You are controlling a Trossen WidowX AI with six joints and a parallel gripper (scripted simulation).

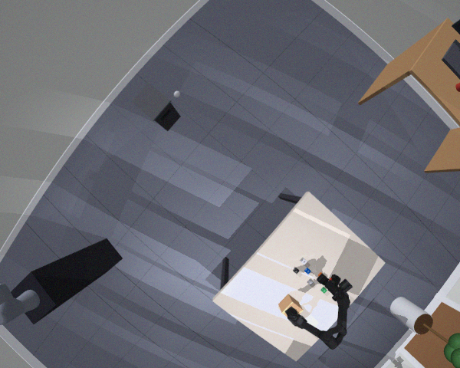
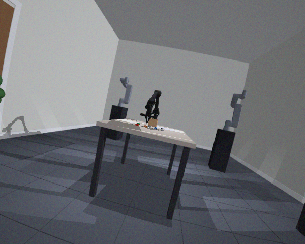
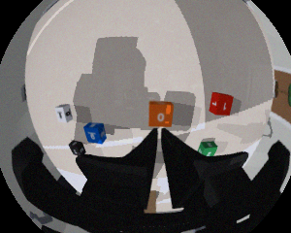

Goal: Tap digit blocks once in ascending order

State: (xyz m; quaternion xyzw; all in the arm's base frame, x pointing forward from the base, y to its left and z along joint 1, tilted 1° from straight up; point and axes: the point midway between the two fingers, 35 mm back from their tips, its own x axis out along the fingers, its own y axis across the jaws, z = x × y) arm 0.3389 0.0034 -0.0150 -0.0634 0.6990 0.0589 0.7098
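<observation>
The small orange cube point(image 2: 145, 126) point(image 3: 160, 114), marked with a white 0, sits on the pale, light-topped rectangular table point(image 1: 321, 225) point(image 2: 147, 132) point(image 3: 150, 19), directly ahead of the fingertips in the wrist view. The black parallel-jaw gripper point(image 1: 321, 277) point(image 2: 147, 122) point(image 3: 159, 131) is closed, its two pointed fingers drawn together at the tips with only a sliver between them and nothing held. The tips reach the cube's near edge in the wrist view; whether they touch it or hover just above, I cannot tell.

To one side of the orange cube lies a small red cube point(image 2: 137, 124) point(image 3: 220, 104) bearing a 1, and nearer the gripper a small green cube point(image 1: 323, 290) point(image 3: 208, 149), partly hidden by a finger in the wrist view. On the other side are a small blue cube point(image 1: 307, 271) point(image 2: 155, 128) point(image 3: 95, 133), a small white cube point(image 1: 303, 261) point(image 3: 64, 113) and a small black cube point(image 1: 296, 270) point(image 3: 77, 148). A small grey cube point(image 1: 310, 281) shows from above, near the blue one. The black jointed arm point(image 1: 342, 313) point(image 2: 157, 100) curves over the table from beside a tan box point(image 1: 289, 303) point(image 2: 152, 122).
</observation>
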